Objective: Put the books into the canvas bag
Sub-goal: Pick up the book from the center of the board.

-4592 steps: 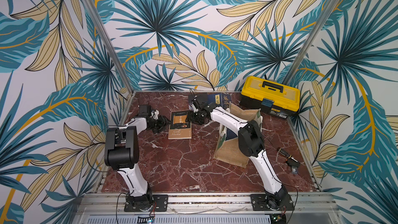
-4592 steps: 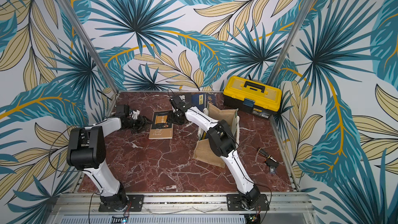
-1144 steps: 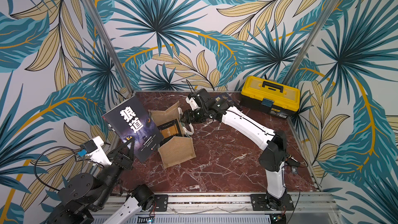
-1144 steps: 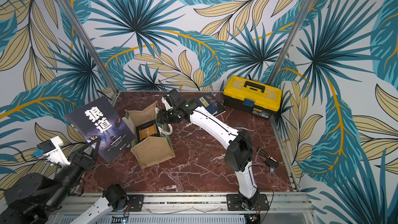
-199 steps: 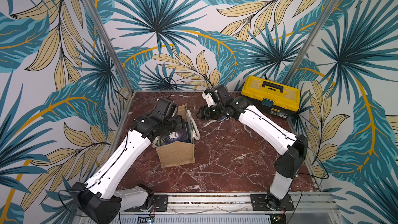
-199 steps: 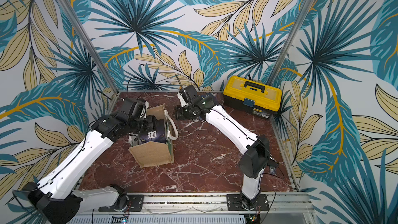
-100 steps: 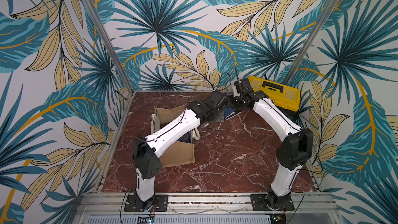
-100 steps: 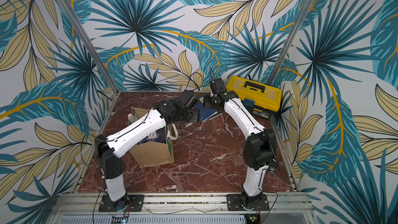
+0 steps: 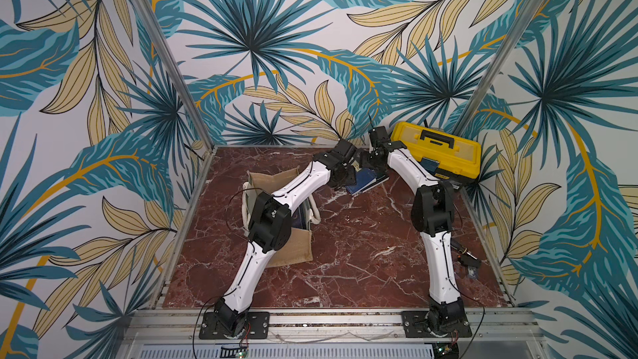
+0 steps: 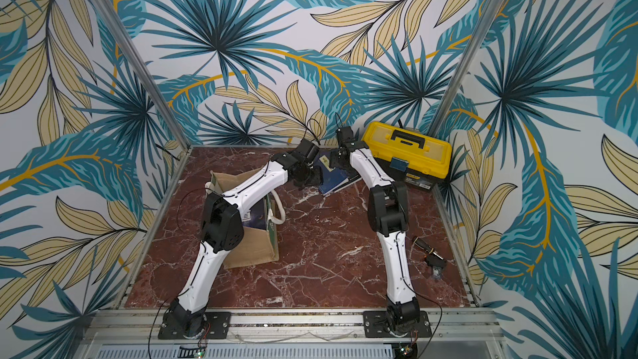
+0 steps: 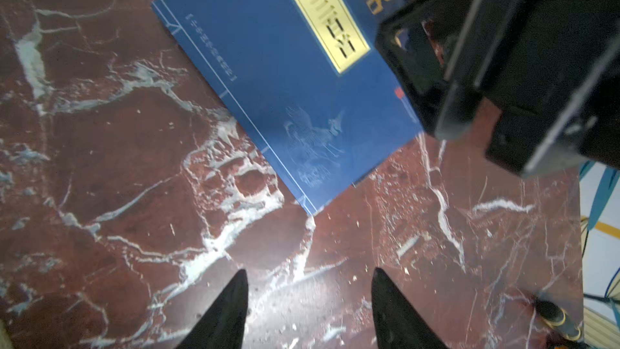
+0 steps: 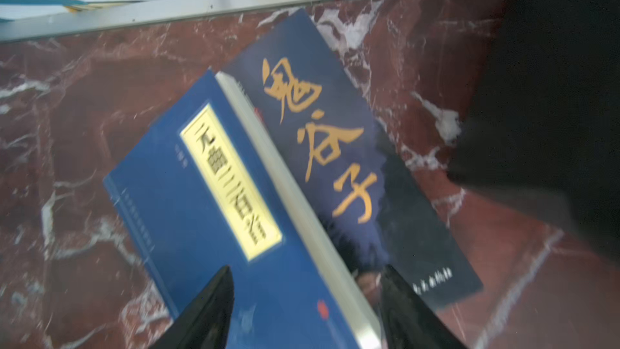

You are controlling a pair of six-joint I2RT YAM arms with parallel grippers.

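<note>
Books (image 9: 366, 181) lie just beside yellow toolbox (image 9: 448, 157), blue book (image 11: 285, 95) overlapping navy book (image 12: 352, 162). Right gripper (image 12: 307, 266), jaws spread, empty, hangs over blue book's long page edge; left gripper (image 11: 310, 269), likewise, hangs off its corner

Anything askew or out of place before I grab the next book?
The blue paperback with the yellow title strip lies skewed, partly overlapping the dark navy paperback with gold calligraphy. A small black-and-brass gadget lies loose near the right edge of the red marble table.
</note>
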